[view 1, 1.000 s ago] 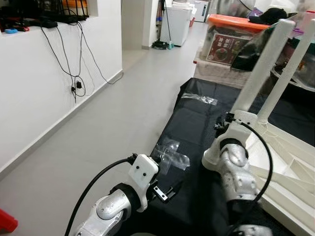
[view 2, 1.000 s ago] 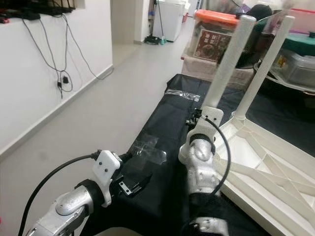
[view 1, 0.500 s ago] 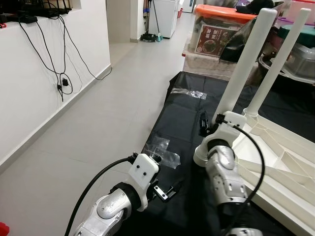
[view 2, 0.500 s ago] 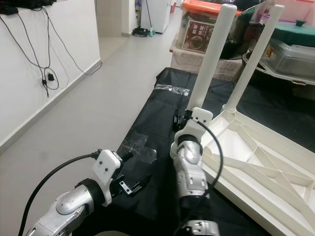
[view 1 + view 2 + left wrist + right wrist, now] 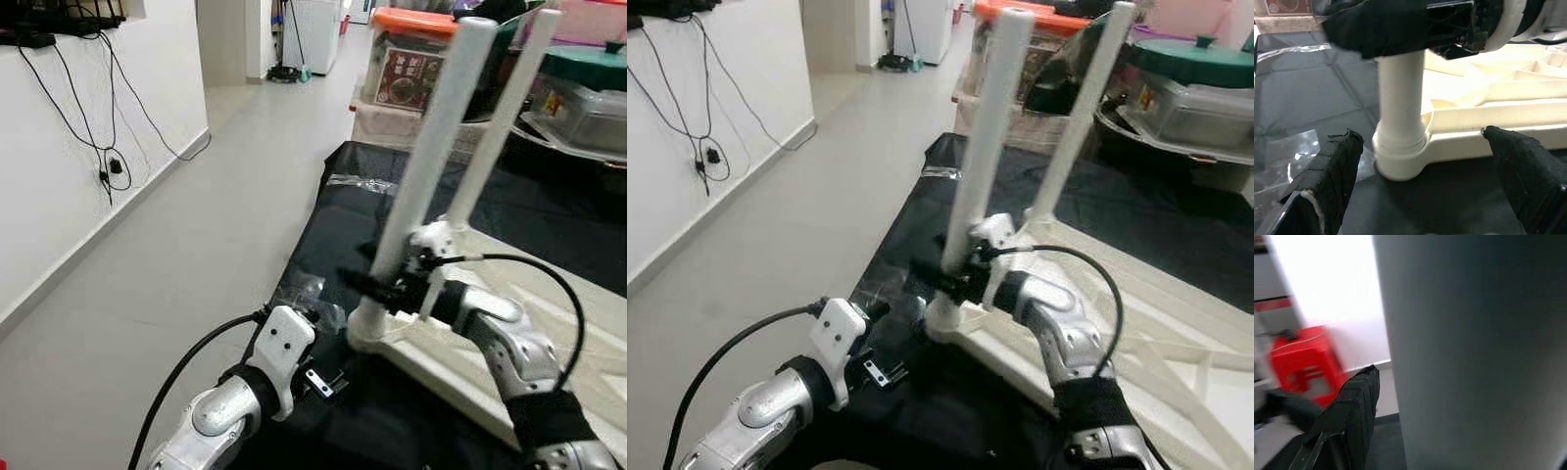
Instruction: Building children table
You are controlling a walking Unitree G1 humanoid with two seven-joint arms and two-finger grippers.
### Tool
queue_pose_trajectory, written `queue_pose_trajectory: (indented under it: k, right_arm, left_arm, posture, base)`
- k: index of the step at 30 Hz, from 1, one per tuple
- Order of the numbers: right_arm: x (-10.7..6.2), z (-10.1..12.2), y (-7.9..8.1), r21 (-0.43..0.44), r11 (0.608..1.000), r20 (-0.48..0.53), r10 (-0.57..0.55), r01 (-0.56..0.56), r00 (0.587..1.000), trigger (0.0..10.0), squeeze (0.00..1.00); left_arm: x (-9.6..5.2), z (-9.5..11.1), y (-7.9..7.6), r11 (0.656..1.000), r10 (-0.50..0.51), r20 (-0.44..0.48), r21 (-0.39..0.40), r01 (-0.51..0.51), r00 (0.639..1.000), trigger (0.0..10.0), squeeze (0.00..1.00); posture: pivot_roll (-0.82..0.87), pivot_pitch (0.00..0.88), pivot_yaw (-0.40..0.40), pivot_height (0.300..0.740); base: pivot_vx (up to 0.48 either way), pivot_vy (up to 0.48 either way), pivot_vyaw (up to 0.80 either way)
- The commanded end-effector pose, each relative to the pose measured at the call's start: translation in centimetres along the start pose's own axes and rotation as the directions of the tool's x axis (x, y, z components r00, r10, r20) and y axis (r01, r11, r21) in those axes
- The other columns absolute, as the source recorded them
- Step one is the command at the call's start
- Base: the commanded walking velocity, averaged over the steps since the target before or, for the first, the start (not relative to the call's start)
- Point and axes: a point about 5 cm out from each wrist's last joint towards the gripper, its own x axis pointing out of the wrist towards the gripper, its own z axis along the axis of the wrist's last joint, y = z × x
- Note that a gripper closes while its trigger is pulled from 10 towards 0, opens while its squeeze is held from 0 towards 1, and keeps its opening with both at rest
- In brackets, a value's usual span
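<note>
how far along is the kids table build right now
Done: the white tabletop lies upside down on the black sheet, with two legs standing in its sockets.

In hand: the right hand is at the near leg, low near its corner socket; whether it grips is unclear. The left hand waits open, facing that socket.

Left: any remaining legs, then turning the table upright.

Smooth white plastic table leg (image 5: 421, 162); matt black cloth sheet (image 5: 343, 235); glossy grey floor (image 5: 176, 255).
</note>
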Motion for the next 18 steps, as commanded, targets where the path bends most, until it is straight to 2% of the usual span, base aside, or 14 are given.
queue_pose_trajectory:
  k: [1, 2, 3, 4, 8, 10, 11, 12, 13, 14, 15, 16, 17, 18]
  right_arm:
    - [0.7, -0.7, 0.6, 0.035, 0.997, -0.024, 0.068, -0.067, 0.997, 10.0, 0.0]
    - [1.3, -0.5, 0.5, 0.035, 0.993, -0.036, 0.114, -0.113, 0.993, 10.0, 0.0]
    - [1.6, -0.4, 0.3, 0.036, 0.989, -0.05, 0.145, -0.143, 0.988, 0.8, 0.0]
    - [1.7, -0.4, 0.2, 0.036, 0.986, -0.058, 0.163, -0.161, 0.985, 0.0, 0.0]
    - [1.7, -0.6, 0.2, 0.032, 0.99, -0.064, 0.14, -0.138, 0.988, 0.0, 0.0]
    - [1.6, -0.4, -0.2, 0.043, 0.999, 0.017, 0.01, -0.011, 1.0, 0.0, 0.0]
    - [1.6, -0.4, -0.2, 0.043, 0.999, 0.017, 0.01, -0.011, 1.0, 0.0, 0.0]
    - [1.5, 0.0, -0.3, 0.041, 0.998, 0.067, -0.046, 0.044, 0.997, 0.0, 0.0]
    - [1.4, 0.4, -0.9, 0.07, 0.986, 0.115, -0.157, 0.15, 0.981, 0.0, 0.0]
    - [1.4, 0.4, -0.9, 0.07, 0.986, 0.115, -0.157, 0.15, 0.981, 0.0, 0.0]
    - [1.3, 0.6, -1.3, 0.093, 0.972, 0.138, -0.226, 0.215, 0.964, 0.0, 0.0]
    - [1.0, 0.8, -2.4, 0.133, 0.91, 0.164, -0.411, 0.393, 0.897, 0.0, 0.0]
    - [0.5, 0.7, -3.6, 0.17, 0.794, 0.157, -0.607, 0.584, 0.779, 0.0, 0.0]
    - [-0.3, 0.3, -4.4, 0.189, 0.657, 0.135, -0.754, 0.73, 0.643, 0.0, 0.0]
  left_arm:
    - [0.1, -0.4, 0.0, 1.0, 0.001, -0.014, -0.006, -0.001, 1.0, 10.0, 0.0]
    - [0.1, -0.4, 0.0, 1.0, 0.001, -0.014, -0.006, -0.001, 1.0, 10.0, 0.0]
    - [0.1, -0.4, 0.1, 1.0, 0.0, -0.014, -0.003, 0.0, 1.0, 10.0, 0.0]
    - [0.1, -0.4, 0.1, 1.0, 0.0, -0.015, -0.002, 0.0, 1.0, 10.0, 0.0]
    - [0.1, -0.4, 0.1, 1.0, 0.0, -0.016, -0.001, 0.0, 1.0, 10.0, 0.0]
    - [0.1, -0.4, 0.1, 1.0, -0.001, -0.017, -0.002, 0.001, 1.0, 10.0, 0.0]
    - [0.1, -0.4, 0.1, 1.0, -0.001, -0.017, -0.002, 0.001, 1.0, 10.0, 0.0]
    - [0.1, -0.5, 0.1, 1.0, -0.001, -0.018, -0.003, 0.001, 1.0, 10.0, 0.0]
    - [0.1, -0.5, 0.1, 1.0, -0.002, -0.018, -0.002, 0.002, 1.0, 10.0, 0.0]
    - [0.1, -0.5, 0.1, 1.0, -0.002, -0.018, -0.002, 0.002, 1.0, 10.0, 0.0]
    - [0.1, -0.5, 0.1, 1.0, -0.002, -0.018, -0.002, 0.002, 1.0, 10.0, 0.0]
    - [0.1, -0.5, 0.1, 1.0, -0.004, -0.018, -0.001, 0.003, 1.0, 10.0, 0.0]
    - [0.1, -0.5, 0.1, 1.0, -0.005, -0.018, 0.0, 0.005, 1.0, 10.0, 0.0]
    - [0.1, -0.5, 0.1, 1.0, -0.006, -0.018, 0.0, 0.006, 1.0, 10.0, 0.0]
  posture:
    - [0.2, 0.0, -0.094, 0.74]
    - [0.2, 0.0, -0.099, 0.74]
    - [0.21, 0.0, -0.106, 0.74]
    - [0.21, 0.0, -0.106, 0.74]
    - [0.21, 0.0, -0.099, 0.74]
    - [0.2, 0.0, -0.099, 0.74]
    - [0.2, 0.0, -0.099, 0.74]
    - [0.2, 0.0, -0.099, 0.74]
    - [0.2, 0.0, -0.096, 0.74]
    - [0.2, 0.0, -0.096, 0.74]
    - [0.2, 0.0, -0.095, 0.74]
    - [0.19, 0.0, -0.091, 0.74]
    - [0.19, 0.0, -0.088, 0.74]
    - [0.19, 0.0, -0.088, 0.74]
  base:
    - [0.0, 0.0, 0.0]
    - [0.0, 0.0, 0.0]
    - [0.0, 0.0, 0.0]
    - [0.0, 0.0, 0.0]
    - [0.0, 0.0, 0.0]
    - [0.0, 0.0, 0.0]
    - [0.0, 0.0, 0.0]
    - [0.0, 0.0, 0.0]
    - [0.0, 0.0, 0.0]
    - [0.0, 0.0, 0.0]
    - [0.0, 0.0, 0.0]
    - [0.0, 0.0, 0.0]
    - [0.0, 0.0, 0.0]
    - [0.0, 0.0, 0.0]
